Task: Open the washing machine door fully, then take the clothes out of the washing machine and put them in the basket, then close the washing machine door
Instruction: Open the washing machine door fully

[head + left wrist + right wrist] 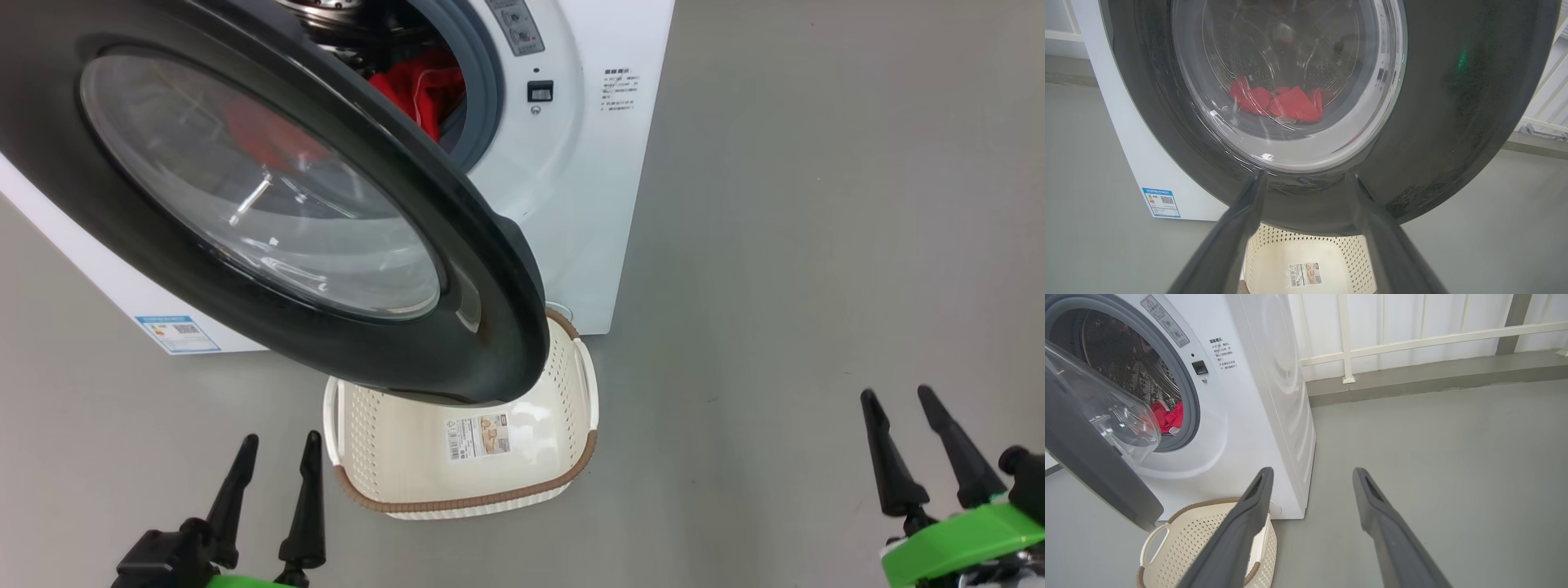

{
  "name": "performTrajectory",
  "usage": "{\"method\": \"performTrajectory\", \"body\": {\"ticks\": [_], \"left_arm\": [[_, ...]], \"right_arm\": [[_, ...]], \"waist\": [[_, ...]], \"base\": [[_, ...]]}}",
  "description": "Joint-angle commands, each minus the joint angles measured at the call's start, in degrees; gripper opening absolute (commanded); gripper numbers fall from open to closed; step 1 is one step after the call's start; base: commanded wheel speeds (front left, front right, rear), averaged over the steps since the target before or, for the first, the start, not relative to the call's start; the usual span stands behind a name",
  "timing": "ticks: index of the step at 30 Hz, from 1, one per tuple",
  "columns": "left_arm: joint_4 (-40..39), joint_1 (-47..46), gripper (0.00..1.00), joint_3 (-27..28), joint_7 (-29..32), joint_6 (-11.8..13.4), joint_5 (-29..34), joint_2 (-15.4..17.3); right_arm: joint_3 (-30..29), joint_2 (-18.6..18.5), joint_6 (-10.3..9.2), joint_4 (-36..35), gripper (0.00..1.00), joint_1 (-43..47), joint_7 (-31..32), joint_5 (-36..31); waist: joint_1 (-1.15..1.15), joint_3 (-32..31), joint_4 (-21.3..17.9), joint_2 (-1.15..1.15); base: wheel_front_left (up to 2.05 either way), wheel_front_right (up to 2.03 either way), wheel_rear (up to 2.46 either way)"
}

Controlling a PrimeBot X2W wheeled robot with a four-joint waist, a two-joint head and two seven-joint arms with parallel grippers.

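Observation:
The washing machine door (269,204) stands partly swung out from the white washing machine (588,196), its black frame overhanging the basket (408,457). Red clothes (420,86) lie inside the drum, seen through the gap and, in the left wrist view, through the door (1453,102) glass as clothes (1286,104). The cream basket sits empty on the floor before the machine. My left gripper (277,445) is open at the lower left, short of the door. My right gripper (898,400) is open at the lower right, off to the machine's side; its own view shows the gripper (1310,473), the machine (1257,396), clothes (1167,416) and basket (1180,543).
Grey floor (816,245) spreads wide to the right of the machine. A white railing and a low kerb (1433,375) run along the back wall behind it. A blue label (175,333) marks the machine's lower front panel.

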Motion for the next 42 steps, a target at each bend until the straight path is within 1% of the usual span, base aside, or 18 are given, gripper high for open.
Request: {"method": "performTrajectory", "body": {"ticks": [1,8,18,30,31,32,33,34,35,36,37,42], "left_arm": [[-1.60,-0.71,1.00,1.72,-0.70,-0.11,0.78,0.55],[-1.65,-0.35,1.00,1.69,-0.70,-0.13,0.75,0.55],[-1.74,-0.22,1.00,1.41,-0.70,-0.19,0.88,0.55],[-1.83,-0.21,1.00,1.28,-0.70,-0.22,0.71,0.55],[-1.84,-0.26,1.00,1.23,-0.70,-0.23,0.68,0.55],[-1.85,-0.31,1.00,1.16,-0.70,-0.23,0.63,0.55],[-1.85,-0.31,1.00,1.16,-0.70,-0.23,0.63,0.55],[-1.88,-0.37,1.00,1.06,-0.70,-0.21,0.58,0.55],[-1.92,-0.43,1.00,0.93,-0.70,-0.18,0.51,0.55],[-1.99,-0.49,1.00,0.78,-0.70,-0.14,0.42,0.55],[-2.06,-0.53,1.00,0.61,-0.70,-0.09,0.33,0.55],[-2.51,-0.45,1.00,-0.30,-0.70,0.28,-0.33,0.55]], "right_arm": [[0.67,-0.81,0.35,-1.53,1.00,0.67,-0.53,-0.70],[0.51,0.16,0.35,-1.61,1.00,2.30,-0.53,-2.18],[0.37,0.30,0.35,-2.18,1.00,2.10,-0.53,-2.94],[0.77,0.69,0.35,-3.43,1.00,1.63,-0.53,-1.98],[0.81,0.75,0.35,-3.77,0.97,1.44,-0.53,-1.64],[0.87,0.89,0.35,-4.16,0.70,1.21,-0.53,-1.21],[0.87,0.89,0.35,-4.16,0.70,1.21,-0.53,-1.21],[0.97,1.01,0.35,-4.57,0.40,0.93,-0.53,-0.72],[1.17,0.99,0.35,-4.96,0.24,0.59,-0.53,-0.30],[1.49,0.91,0.35,-5.40,0.04,0.15,-0.53,0.08],[1.82,0.86,0.35,-5.85,0.00,-0.34,-0.53,0.46],[4.20,0.73,0.35,-8.04,0.00,-3.25,-0.53,2.99]], "waist": [[0.00,-0.04,0.07,0.00],[0.00,-0.11,0.00,0.00],[0.00,-0.34,-0.21,0.00],[0.00,-0.36,0.37,0.00],[0.00,-0.31,0.47,0.00],[0.00,-0.25,0.58,0.00],[0.00,-0.25,0.58,0.00],[0.00,-0.17,0.71,0.00],[0.00,-0.09,0.87,0.00],[0.00,-0.02,1.03,0.00],[0.00,0.05,1.22,0.00],[0.00,0.30,2.47,0.00]], "base": [[0.00,0.00,0.00],[0.00,0.00,0.00],[0.00,0.00,0.00],[0.00,0.00,0.00],[0.00,0.00,0.00],[0.00,0.00,0.00],[0.00,0.00,0.00],[0.00,0.00,0.00],[0.00,0.00,0.00],[0.00,0.00,0.00],[0.00,0.00,0.00],[0.00,0.00,0.00]]}}
